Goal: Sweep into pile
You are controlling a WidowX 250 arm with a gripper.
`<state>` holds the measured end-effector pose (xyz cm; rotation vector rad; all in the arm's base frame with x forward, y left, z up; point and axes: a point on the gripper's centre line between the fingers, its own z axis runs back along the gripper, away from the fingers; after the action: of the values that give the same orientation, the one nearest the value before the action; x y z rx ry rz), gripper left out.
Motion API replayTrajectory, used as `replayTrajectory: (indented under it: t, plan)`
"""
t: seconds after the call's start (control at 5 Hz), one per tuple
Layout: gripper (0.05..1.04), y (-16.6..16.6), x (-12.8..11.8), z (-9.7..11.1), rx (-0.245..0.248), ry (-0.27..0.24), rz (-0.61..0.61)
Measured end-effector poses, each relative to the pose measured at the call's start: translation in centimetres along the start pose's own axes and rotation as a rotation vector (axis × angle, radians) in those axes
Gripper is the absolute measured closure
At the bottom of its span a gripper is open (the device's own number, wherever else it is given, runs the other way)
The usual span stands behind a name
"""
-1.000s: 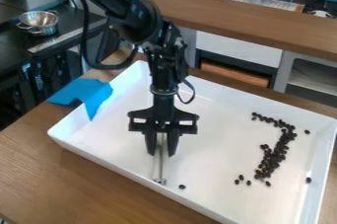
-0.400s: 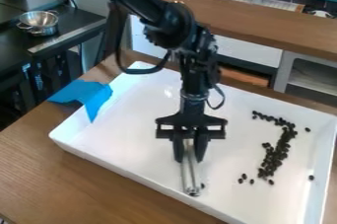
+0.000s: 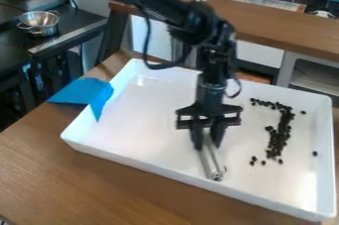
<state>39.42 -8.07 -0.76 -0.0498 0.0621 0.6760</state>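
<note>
Beans (image 3: 281,132), dark, in a crooked band beside my gripper (image 3: 208,142), a few strays around the band, metal bar (image 3: 211,162) pinched in my grip, white tray (image 3: 132,158) beneath.

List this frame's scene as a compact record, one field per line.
gripper: black gripper, above the tray
held: metal tool, between the jaws
tray: white tray on wooden table
material: dark beans in a bent trail, right of the tool in view
strays: lone bean near the right wall, others around
pile: not yet gathered
tray_edge: blue sheet over left rim
</note>
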Motion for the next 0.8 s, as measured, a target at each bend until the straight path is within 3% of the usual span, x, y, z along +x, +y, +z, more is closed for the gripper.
replayTrajectory:
  t: [0.8]
  plan:
    - [0.716,-5.7,0.7,0.0,-0.015,0.018,0.07]
